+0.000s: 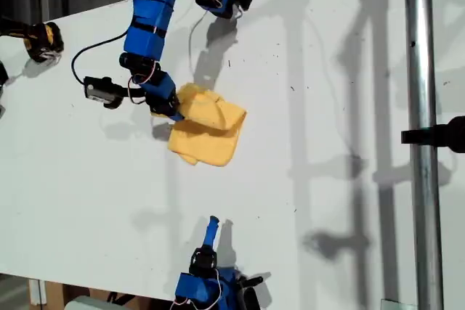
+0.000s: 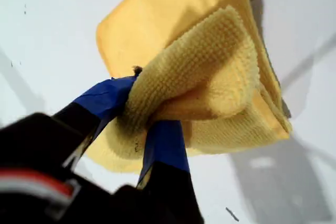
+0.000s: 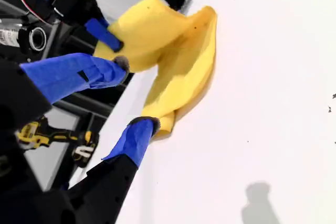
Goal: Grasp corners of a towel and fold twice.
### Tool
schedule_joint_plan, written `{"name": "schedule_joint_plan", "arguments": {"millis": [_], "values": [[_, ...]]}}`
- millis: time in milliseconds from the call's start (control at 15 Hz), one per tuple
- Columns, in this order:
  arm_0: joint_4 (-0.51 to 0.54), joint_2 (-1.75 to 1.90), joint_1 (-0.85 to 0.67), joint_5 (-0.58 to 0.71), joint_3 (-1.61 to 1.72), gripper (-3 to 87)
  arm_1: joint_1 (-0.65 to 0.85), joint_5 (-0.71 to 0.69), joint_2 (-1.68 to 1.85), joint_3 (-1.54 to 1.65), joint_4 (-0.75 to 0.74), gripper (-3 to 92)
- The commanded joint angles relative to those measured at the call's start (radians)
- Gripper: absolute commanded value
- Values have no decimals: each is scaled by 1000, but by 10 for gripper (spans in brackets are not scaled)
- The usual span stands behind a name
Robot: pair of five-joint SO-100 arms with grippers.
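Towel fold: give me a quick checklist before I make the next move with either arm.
1. My first gripper has a hold on the towel: ok, shut on a bunched fold of cloth.
2. That hold is on a corner: cannot tell, the cloth is crumpled at the jaws.
3. My second gripper is free: ok, open, apart from the towel and holding nothing.
4. Towel lies flat and neatly folded: not ok, it is rumpled, with layers unevenly stacked.
5. Table around the towel is free of clutter: ok in the exterior view.
6. Fold count done: cannot tell from the bunched layers.
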Motion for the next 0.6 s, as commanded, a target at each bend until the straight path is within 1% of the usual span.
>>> {"name": "schedule_joint_plan", "arguments": {"millis": [0,133,333,533], "values": [[-21,6,20,-17,-21,172,32,-23,-80,-95,-106,-1],[-21,6,23,-25,-18,172,48,-29,-192,-152,-170,-1],[-35,6,23,-29,-17,172,72,-29,-337,-230,-215,-1],[-48,6,23,-31,-6,172,92,-29,-367,-279,-262,-1]]}}
